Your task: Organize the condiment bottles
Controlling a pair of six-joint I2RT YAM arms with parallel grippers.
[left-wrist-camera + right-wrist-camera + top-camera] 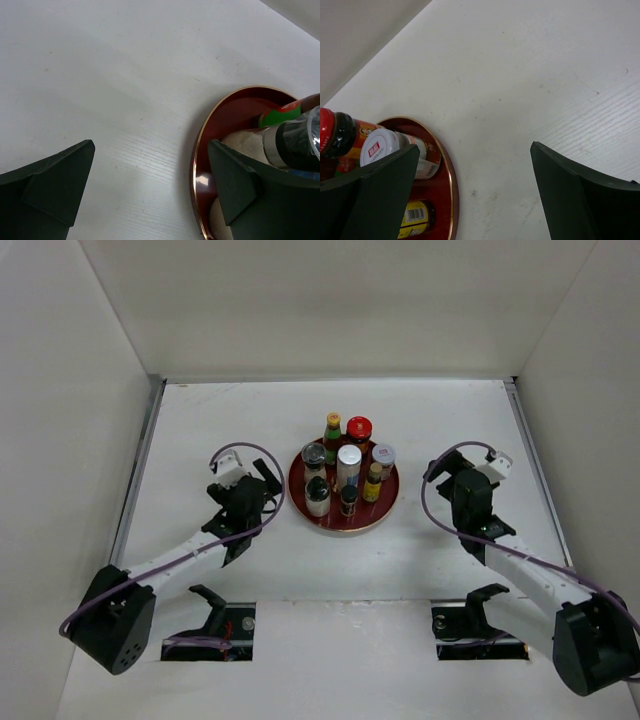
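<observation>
Several condiment bottles stand together on the round red tray at the table's middle: a yellow-capped green bottle, a red-lidded dark jar, a white shaker, a silver-lidded jar, a black-lidded jar, a yellow-capped slim bottle and a small dark bottle. My left gripper is open and empty just left of the tray; its right finger overlaps the tray rim in the left wrist view. My right gripper is open and empty just right of the tray.
White walls enclose the table on three sides. Two rectangular cut-outs sit near the front edge by the arm bases.
</observation>
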